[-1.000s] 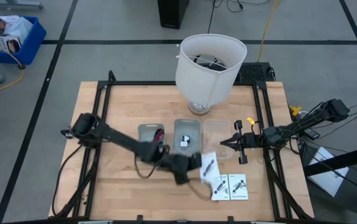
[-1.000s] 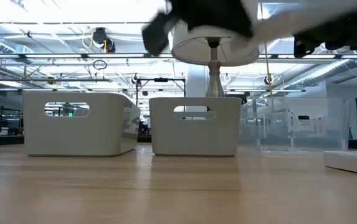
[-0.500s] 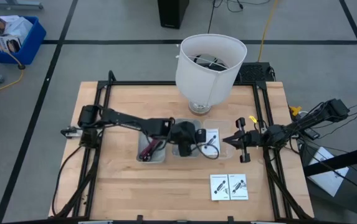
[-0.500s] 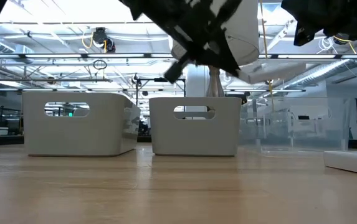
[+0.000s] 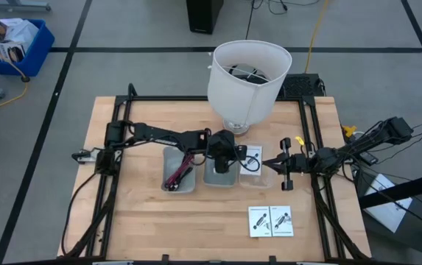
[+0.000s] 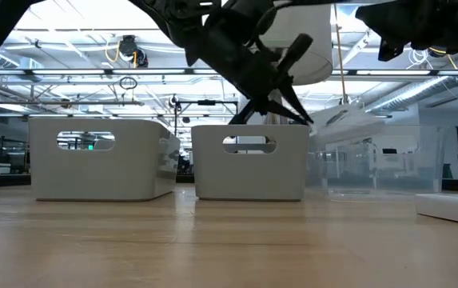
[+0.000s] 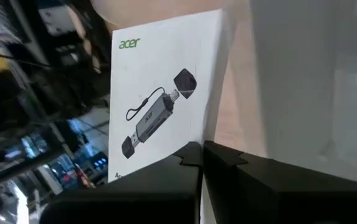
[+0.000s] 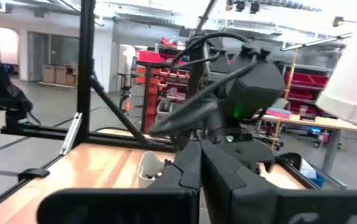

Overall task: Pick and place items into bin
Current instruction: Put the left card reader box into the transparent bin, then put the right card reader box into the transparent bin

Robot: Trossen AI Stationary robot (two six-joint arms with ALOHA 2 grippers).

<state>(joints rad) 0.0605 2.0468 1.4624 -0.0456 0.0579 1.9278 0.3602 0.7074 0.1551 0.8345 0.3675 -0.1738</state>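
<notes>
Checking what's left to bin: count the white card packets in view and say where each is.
3. One packet is pinched in the left tool above the clear bin; two packets lie side by side on the table's near right. None looks hidden.

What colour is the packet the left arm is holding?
White with black print, clearest in the left wrist view: packet.

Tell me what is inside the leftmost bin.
The leftmost bin holds coiled black and dark-red cables. Anything beneath the coils is covered.
</notes>
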